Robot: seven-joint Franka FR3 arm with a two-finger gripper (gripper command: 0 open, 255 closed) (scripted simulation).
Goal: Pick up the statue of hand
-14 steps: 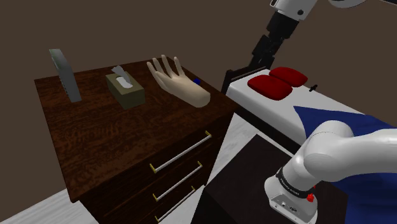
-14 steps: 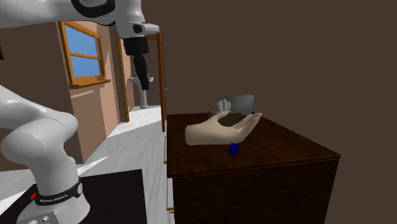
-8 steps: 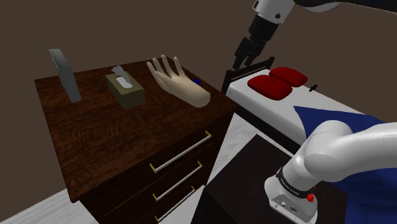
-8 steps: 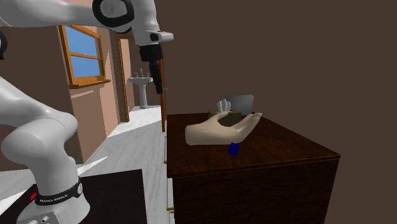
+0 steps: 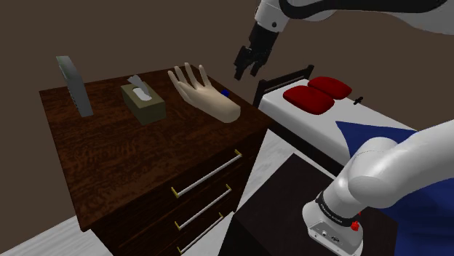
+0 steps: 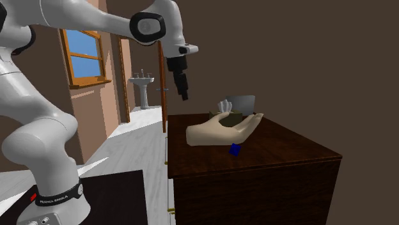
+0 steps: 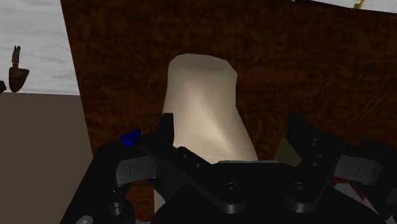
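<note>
Hovering over the dresser, that's me. In the shoulder view, my gripper (image 5: 244,73) is hanging in the air above the wrist end of the statue of hand (image 5: 206,94), well clear of it. The pale statue is lying on top of the dark wooden dresser (image 5: 131,156), near the edge at the view's right, and its fingers are lifting toward the view's left. A tissue box (image 5: 143,102) is sitting beside it, and a grey panel (image 5: 75,86) is standing further left. A small blue object (image 5: 226,92) is peeking out behind the statue's wrist. Beyond the dresser, red pillows (image 5: 318,93) are resting on a bed (image 5: 305,120).

Over to the second exterior view: I'm pointing the gripper (image 6: 185,94) downward, above the statue (image 6: 220,133) and apart from it. The blue object (image 6: 234,149) is lying just beside the statue on the dresser (image 6: 288,150). A black band (image 6: 57,195) is circling my arm's base, and its white lettering seems to be reading FRANKA EMIKA. A window (image 6: 83,54) is showing blue behind me.

Now the wrist view: my fingers (image 7: 167,130) are standing wide apart and gripping nothing. The statue's (image 7: 203,108) wrist end is showing between them, down on the wood, untouched. The blue object (image 7: 132,137) is sitting close by one finger.
</note>
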